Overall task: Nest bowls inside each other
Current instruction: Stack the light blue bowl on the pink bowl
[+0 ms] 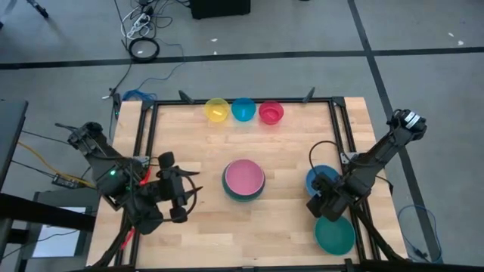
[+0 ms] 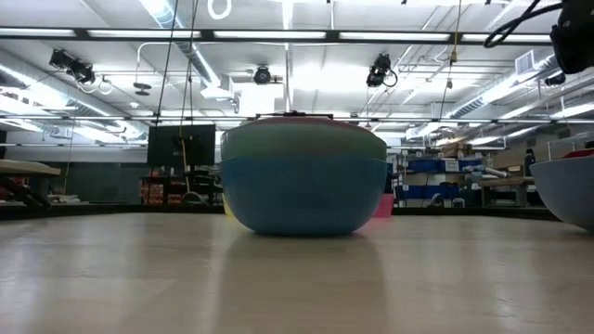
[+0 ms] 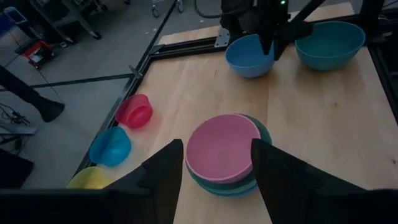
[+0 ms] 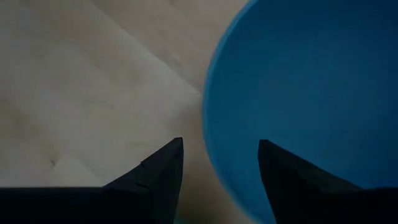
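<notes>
A stack of large bowls rests on the table's middle, a pink bowl nested on top. A blue large bowl and a teal large bowl sit on the table near the right edge. My right gripper hangs open over the blue bowl's near rim, one finger outside and one over the hollow, touching nothing that shows. My left gripper stands open, left of the stack and above the table. Three small bowls, yellow, blue and magenta-red, line the far edge.
A black frame rail borders the wooden table. Bare wood lies between the stack and the small bowls, and between the stack and the blue bowl. In the low view the stack fills the middle and a bowl's wall shows at the right.
</notes>
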Action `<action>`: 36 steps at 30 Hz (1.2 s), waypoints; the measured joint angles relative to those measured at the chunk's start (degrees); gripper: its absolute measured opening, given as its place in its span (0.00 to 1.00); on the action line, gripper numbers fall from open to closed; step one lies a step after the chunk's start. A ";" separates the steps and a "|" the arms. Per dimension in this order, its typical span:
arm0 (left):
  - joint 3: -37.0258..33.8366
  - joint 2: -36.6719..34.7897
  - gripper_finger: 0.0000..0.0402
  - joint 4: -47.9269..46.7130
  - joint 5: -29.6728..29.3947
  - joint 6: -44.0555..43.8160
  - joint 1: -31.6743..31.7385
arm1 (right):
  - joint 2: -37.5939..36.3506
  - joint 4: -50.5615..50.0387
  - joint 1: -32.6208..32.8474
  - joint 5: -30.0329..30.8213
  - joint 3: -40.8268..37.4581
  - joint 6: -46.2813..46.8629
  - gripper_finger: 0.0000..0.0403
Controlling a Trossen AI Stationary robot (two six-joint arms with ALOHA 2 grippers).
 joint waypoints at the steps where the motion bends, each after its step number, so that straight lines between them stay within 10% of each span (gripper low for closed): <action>1: 0.00 0.02 0.49 0.00 -0.04 -0.14 -0.14 | 0.00 0.07 -0.29 -0.28 -0.41 -0.26 0.47; 16: 0.00 -0.23 0.49 -0.68 -3.52 -4.17 -4.89 | 0.04 6.85 -4.58 0.14 -4.53 -8.18 0.03; 36: -1.32 -6.84 0.49 -24.28 -15.08 -31.61 -17.17 | 0.07 24.60 -22.28 5.28 3.69 -46.04 0.00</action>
